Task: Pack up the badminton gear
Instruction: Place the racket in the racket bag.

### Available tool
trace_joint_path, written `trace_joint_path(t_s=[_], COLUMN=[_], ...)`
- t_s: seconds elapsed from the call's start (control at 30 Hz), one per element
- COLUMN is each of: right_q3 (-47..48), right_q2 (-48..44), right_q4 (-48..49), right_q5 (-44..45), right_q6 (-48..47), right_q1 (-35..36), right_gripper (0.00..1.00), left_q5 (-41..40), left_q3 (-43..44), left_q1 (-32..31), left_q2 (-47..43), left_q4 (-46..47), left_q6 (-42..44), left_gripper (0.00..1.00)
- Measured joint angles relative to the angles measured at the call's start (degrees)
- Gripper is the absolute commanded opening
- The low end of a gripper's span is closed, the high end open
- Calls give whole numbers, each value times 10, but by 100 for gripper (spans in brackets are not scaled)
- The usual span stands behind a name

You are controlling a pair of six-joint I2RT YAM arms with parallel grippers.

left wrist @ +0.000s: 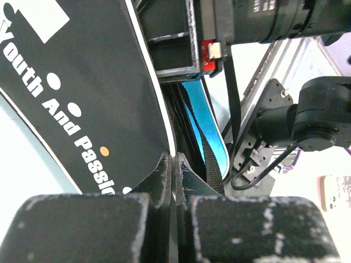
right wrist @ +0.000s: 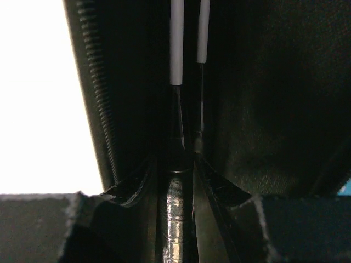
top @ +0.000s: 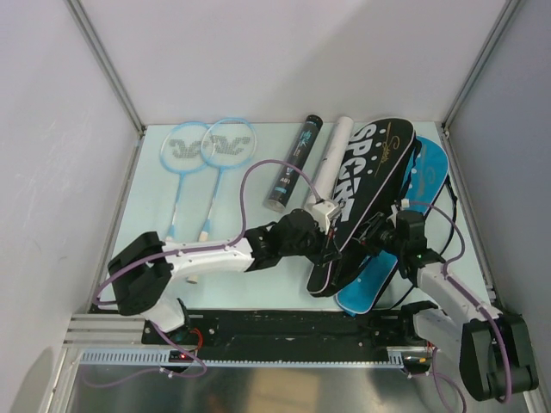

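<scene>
The black bag [top: 370, 172] lies slanted across the right centre of the overhead view, its "SPORT" lettering up, on top of the blue bag [top: 430, 172] whose edge shows along the right and at the lower end. The left end effector [top: 331, 251] reaches in from the left to the black bag's lower end. In the left wrist view its fingers [left wrist: 159, 181] are pressed fully together on the bag's white-piped rim, which runs straight down into the tips.

The right end effector [top: 380, 236] comes in from the lower right. Its wrist view looks into a dark bag interior – zipper teeth [right wrist: 101, 98] at the left of the frame – and the fingers, partly closed, clamp a shiny wrapped racket handle [right wrist: 175, 224]. Two thin white shafts [right wrist: 176, 38] run up to the top edge.

On the counter [top: 258, 292], two light-blue rackets [top: 207, 146] lie side by side at the upper left – beside them a black tube [top: 293, 163] and a white tube [top: 331, 163], the latter touching the black bag.
</scene>
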Motion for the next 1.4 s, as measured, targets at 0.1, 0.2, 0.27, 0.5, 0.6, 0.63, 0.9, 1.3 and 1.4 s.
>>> trace_joint_path(t_s=[0.1, 0.2, 0.27, 0.5, 0.6, 0.63, 0.9, 1.3, 1.4], right_q3=[0, -1, -1, -3, -3, -3, -3, 2, 19], right_q2=[28, 50, 59, 89, 88, 84, -62, -224, -212], right_q4=[32, 57, 70, 110, 109, 103, -64, -235, -246], right_q5=[11, 29, 41, 87, 100, 107, 192, 166, 160], right_q6=[12, 23, 31, 56, 61, 61, 43, -12, -32], right_q1=[12, 27, 36, 68, 74, 75, 46, -49, -68], right_gripper=[0, 0, 0, 21, 34, 38, 65, 64, 64], left_q5=[-10, -18, -25, -43, -47, -47, -45, -21, -22], left_q3=[-8, -11, -11, -14, -14, -14, -14, -6, 3], left_q1=[-1, -1, -1, -1, -1, -1, -10, -16, -16], left_q2=[-8, -16, -17, -16, -12, -11, 4, 22, 21], left_q4=[14, 27, 30, 29, 29, 29, 21, -11, -27], left_q6=[-13, -23, -26, -35, -39, -40, -43, -47, -46], left_gripper=[0, 0, 0, 0, 0, 0, 5, 58, 65])
